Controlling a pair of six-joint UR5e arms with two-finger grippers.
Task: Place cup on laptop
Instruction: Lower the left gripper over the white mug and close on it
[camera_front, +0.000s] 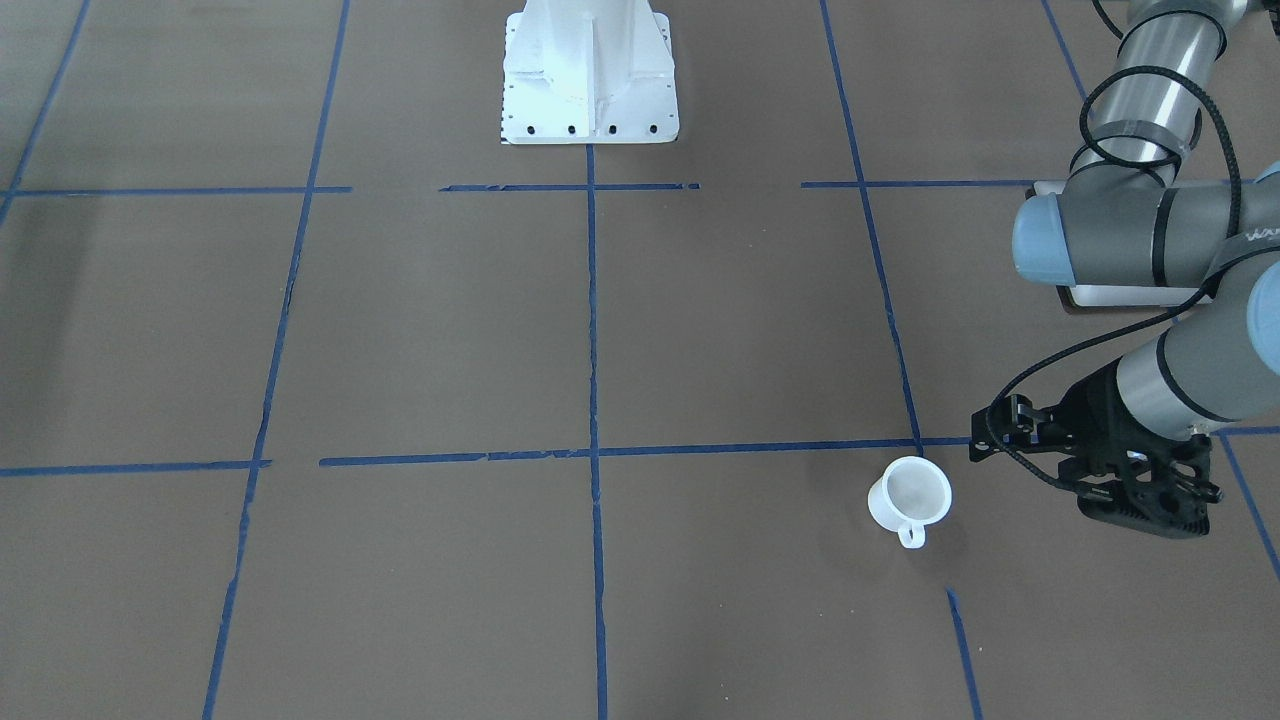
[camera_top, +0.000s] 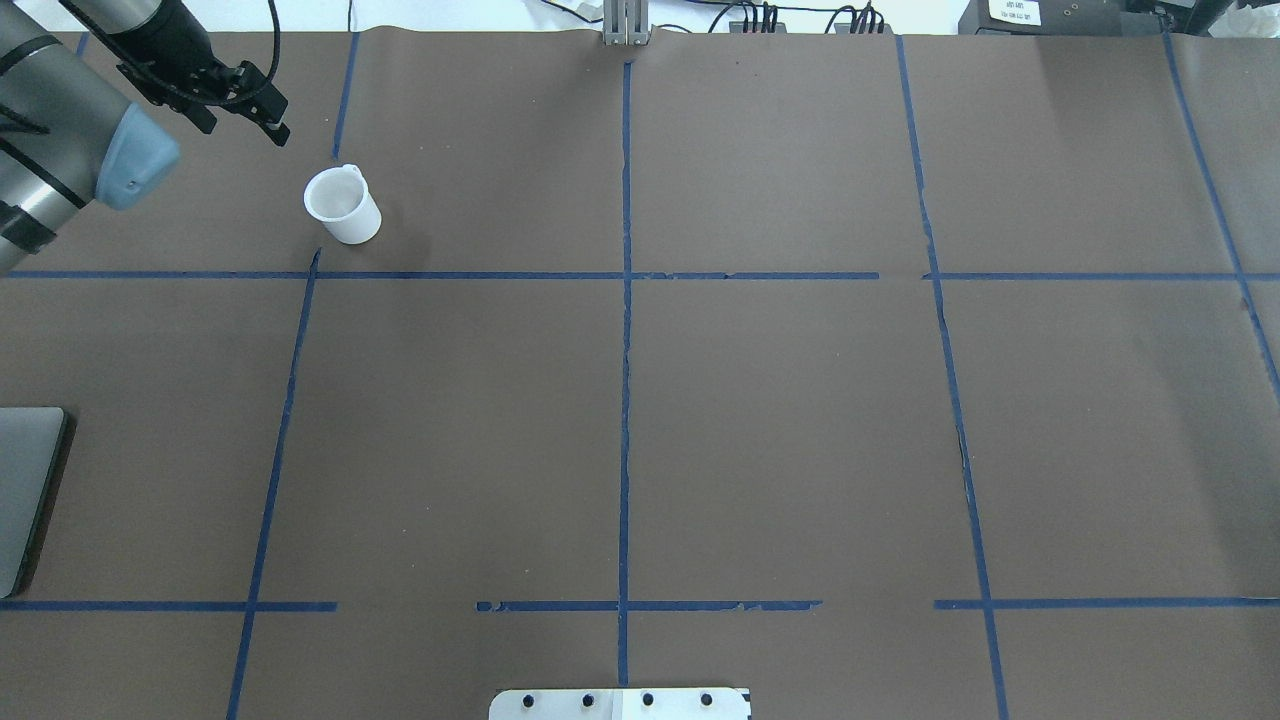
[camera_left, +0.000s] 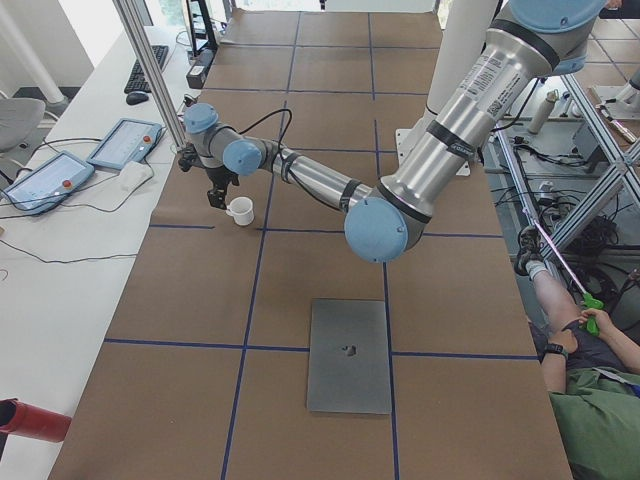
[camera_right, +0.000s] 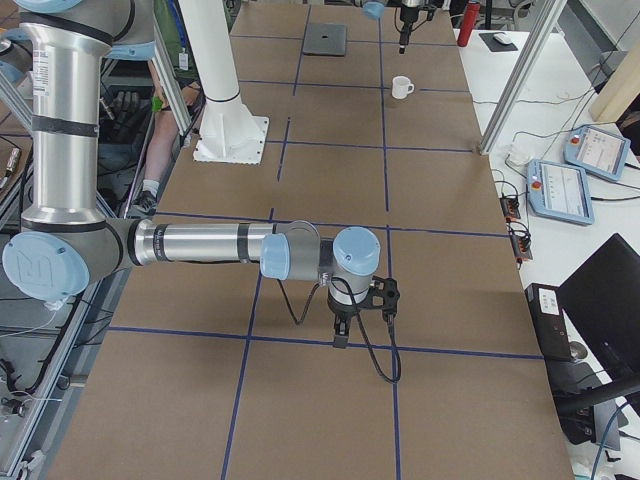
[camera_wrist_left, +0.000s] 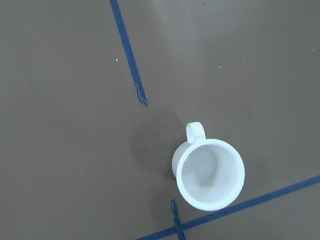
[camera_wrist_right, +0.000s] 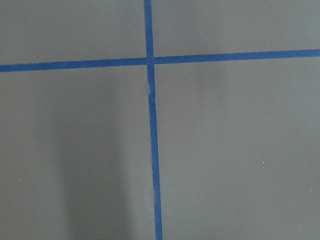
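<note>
The small white cup (camera_front: 908, 495) stands upright on the brown table, its handle pointing away from the robot. It also shows in the overhead view (camera_top: 342, 205) and below the left wrist camera (camera_wrist_left: 210, 172). My left gripper (camera_front: 1150, 515) hangs fingers-down above the table, just beside the cup, apart from it. It looks open and empty. The silver-grey laptop (camera_left: 348, 355) lies closed and flat, well away from the cup, at the overhead view's left edge (camera_top: 25, 490). My right gripper (camera_right: 360, 325) hovers over a tape crossing far from both; I cannot tell if it is open.
Blue tape lines (camera_top: 625, 275) divide the table into a grid. The white robot pedestal (camera_front: 590, 75) stands at the robot's side of the table. A side bench holds control tablets (camera_left: 125, 142). A seated person (camera_left: 590, 400) is beside the table.
</note>
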